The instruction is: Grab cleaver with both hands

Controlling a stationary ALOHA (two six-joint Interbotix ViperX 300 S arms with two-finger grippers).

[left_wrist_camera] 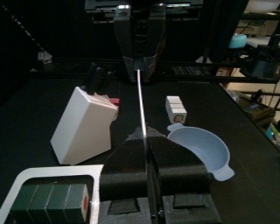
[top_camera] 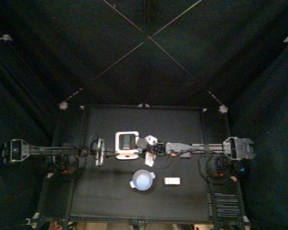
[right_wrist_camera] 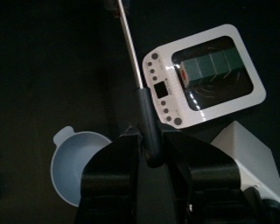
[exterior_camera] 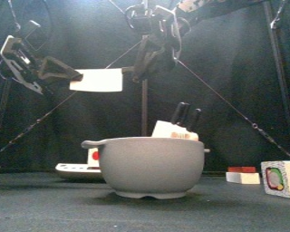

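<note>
1. Nearest the front edge, the bowl (exterior_camera: 145, 169) is seen on the table, with the knife block (exterior_camera: 179, 130) just behind it. Both sit below the work and are not in play.
2. Above and behind them, the cleaver (exterior_camera: 99, 81) is held in the air, clear of the table, roughly over its middle.
3. In the top view its long axis is laid 9-to-3 – blade toward 9 o'clock, handle toward 3.
4. From the left wrist view, the left gripper (left_wrist_camera: 146, 171) is seen closed up against the blade end. The blade runs edge-on straight away at 12 o'clock between the jaws, so this is judged a clamp on the blade.
5. Further along the same line, the handle is reached by the right gripper (right_wrist_camera: 150, 154). In the right wrist view the dark handle lies between its jaws and the blade points on past them at 12 – this is judged a grasp on the handle, though pad contact cannot be fully confirmed.
6. Key relation: each gripper is set at its own end of one axis, so neither arm is nearer overall. Any coming move is judged to need both arms shifted together along or with that 9–3 line, or the blade will be twisted.
</note>
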